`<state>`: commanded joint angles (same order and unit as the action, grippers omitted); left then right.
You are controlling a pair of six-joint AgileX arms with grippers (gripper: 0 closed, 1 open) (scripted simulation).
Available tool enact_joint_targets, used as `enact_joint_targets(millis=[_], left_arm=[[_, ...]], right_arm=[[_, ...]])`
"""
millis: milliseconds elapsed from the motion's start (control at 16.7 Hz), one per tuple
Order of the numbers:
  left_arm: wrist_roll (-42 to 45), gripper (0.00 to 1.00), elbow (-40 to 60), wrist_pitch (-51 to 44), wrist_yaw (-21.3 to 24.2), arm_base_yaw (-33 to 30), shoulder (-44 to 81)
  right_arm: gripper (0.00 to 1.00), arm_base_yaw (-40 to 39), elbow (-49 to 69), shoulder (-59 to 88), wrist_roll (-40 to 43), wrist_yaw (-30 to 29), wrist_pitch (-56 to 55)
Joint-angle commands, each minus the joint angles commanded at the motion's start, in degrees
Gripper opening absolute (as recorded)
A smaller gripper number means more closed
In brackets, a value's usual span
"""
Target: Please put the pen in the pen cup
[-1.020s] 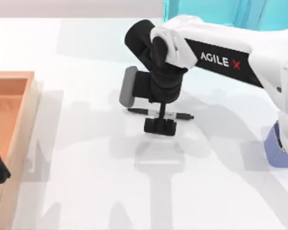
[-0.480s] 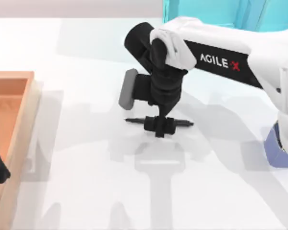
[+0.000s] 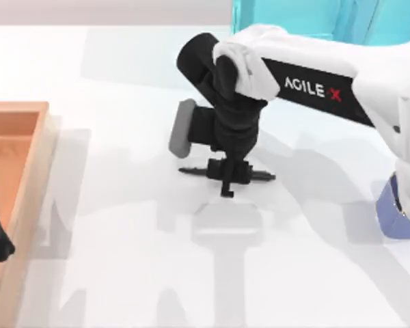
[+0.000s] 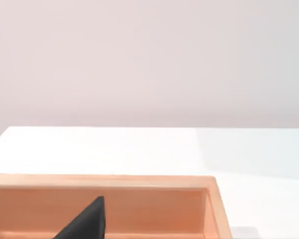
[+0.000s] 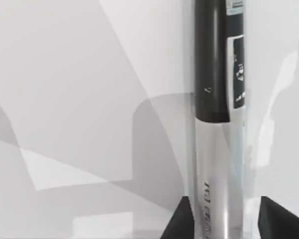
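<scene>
My right gripper (image 3: 228, 173) is down at the middle of the table (image 3: 123, 225), straddling the pen (image 3: 260, 175) roughly at its midpoint. From above, the pen lies flat, running left to right, with both dark ends poking out either side of the fingers. On the right wrist camera the pen (image 5: 219, 99) fills the gap between the two black fingertips (image 5: 179, 221) — black section farther out, silvery printed barrel right between the tips. The jaws look drawn in close on either side of the barrel, but I honestly can't tell if they're actually pinching it. The pen cup (image 3: 396, 219) sits at the right edge of the table, well apart from the pen, partly tucked under the arm. My left arm is parked over the orange tray (image 3: 27, 178) on the left — one dark fingertip (image 4: 87, 221) peeks in above the tray's wall (image 4: 154, 206).
</scene>
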<state>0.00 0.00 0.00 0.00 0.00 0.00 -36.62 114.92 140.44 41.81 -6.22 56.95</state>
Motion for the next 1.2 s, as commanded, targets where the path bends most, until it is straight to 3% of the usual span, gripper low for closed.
enact_joint_targets(millis=[720, 1200], left_arm=[[0.0, 1.0, 0.0, 0.0, 0.0, 0.0, 0.0], [0.0, 1.0, 0.0, 0.0, 0.0, 0.0, 0.0]], right_arm=[[0.0, -13.4, -13.0, -28.8, -13.0, -1.3, 17.0], [0.0, -12.2, -14.4, -30.3, -13.4, 0.5, 15.8]])
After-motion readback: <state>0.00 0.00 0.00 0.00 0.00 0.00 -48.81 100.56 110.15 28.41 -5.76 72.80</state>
